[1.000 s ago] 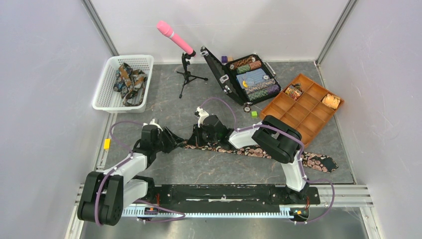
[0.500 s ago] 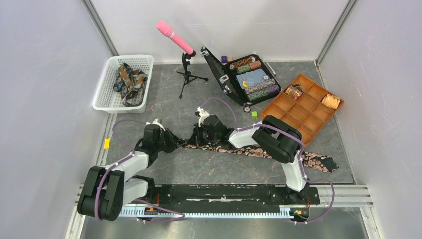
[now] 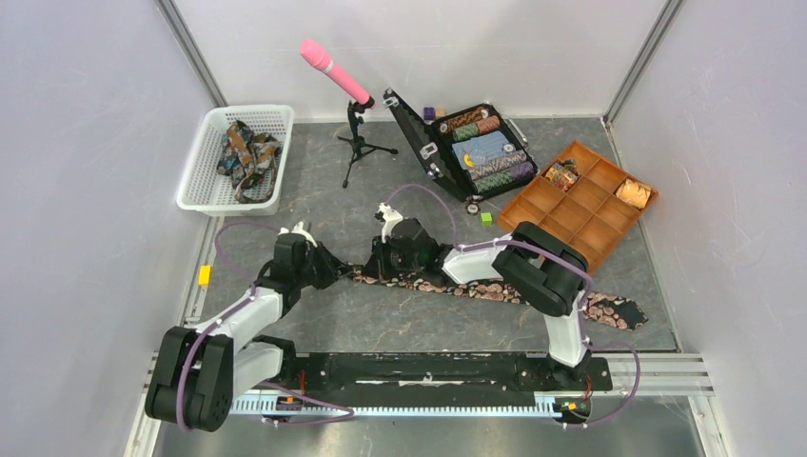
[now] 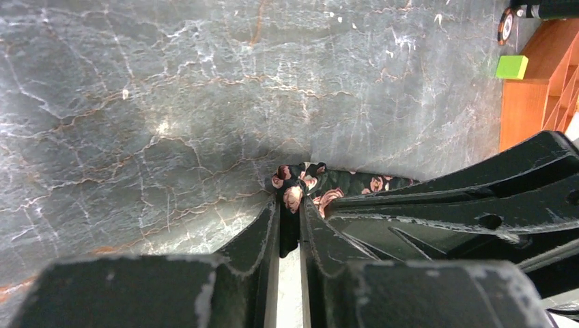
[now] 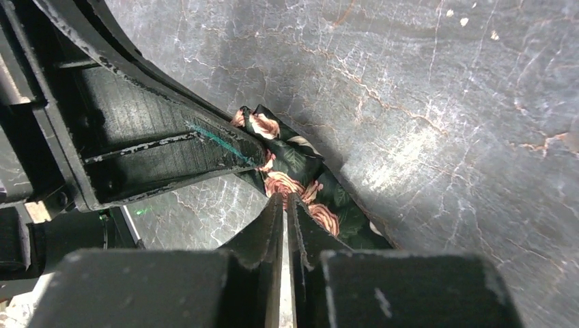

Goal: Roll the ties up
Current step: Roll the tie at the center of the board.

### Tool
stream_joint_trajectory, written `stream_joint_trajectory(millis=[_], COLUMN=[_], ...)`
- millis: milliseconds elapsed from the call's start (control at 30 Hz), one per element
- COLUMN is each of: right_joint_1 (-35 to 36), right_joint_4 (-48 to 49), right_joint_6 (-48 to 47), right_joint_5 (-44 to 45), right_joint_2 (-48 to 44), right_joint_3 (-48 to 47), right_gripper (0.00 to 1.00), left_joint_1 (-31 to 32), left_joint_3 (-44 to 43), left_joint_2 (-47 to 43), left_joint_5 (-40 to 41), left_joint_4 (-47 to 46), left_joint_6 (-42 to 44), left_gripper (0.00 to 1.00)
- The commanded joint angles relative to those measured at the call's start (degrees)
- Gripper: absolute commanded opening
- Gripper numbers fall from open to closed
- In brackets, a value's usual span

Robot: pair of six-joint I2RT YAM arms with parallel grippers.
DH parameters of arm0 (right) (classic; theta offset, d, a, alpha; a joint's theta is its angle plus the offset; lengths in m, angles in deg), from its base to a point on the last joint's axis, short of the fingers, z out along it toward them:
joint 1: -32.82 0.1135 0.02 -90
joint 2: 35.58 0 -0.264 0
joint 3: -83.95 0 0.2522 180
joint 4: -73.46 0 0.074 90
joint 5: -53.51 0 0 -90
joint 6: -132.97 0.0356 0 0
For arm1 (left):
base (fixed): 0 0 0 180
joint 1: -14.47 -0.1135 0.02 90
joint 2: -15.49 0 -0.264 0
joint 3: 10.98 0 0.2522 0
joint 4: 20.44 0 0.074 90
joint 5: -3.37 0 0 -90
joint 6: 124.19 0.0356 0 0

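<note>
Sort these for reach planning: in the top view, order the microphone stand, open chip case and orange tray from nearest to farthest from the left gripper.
From the left gripper, pinching the tie:
1. microphone stand, straight behind it.
2. open chip case, back and to the right.
3. orange tray, far right.

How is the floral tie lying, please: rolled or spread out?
Spread out: the tie is one long strip, its end pinched by the left gripper.
</note>
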State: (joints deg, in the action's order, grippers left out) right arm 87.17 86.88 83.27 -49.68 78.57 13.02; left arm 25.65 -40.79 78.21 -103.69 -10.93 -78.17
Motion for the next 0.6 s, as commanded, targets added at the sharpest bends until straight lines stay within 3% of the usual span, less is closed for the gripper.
stream_joint_trajectory(millis=[0, 133, 567], right_joint_1=[-0.2, -0.7, -2.1], right_joint_4=[-3.6, -6.8, -8.1], right_joint_6=[-3.9, -5.8, -5.5], right_joint_5=[1.7, 4.6, 8.1], right_joint_2=[-5.9, -9.8, -16.1], right_joint_3=[0.0, 2.9, 14.3], right_gripper=[0.13, 0.17, 0.14], left_joint_1=[0.9, 3.0, 9.6], left_joint_3=[-3.1, -4.1, -10.2], left_joint_2=[-2.6, -4.9, -5.7], left_joint_5=[0.5, 2.7, 10.2], left_joint_4=[2.4, 5.9, 15.8], left_joint_6=[4.2, 5.2, 10.2], left_gripper=[0.16, 0.16, 0.12])
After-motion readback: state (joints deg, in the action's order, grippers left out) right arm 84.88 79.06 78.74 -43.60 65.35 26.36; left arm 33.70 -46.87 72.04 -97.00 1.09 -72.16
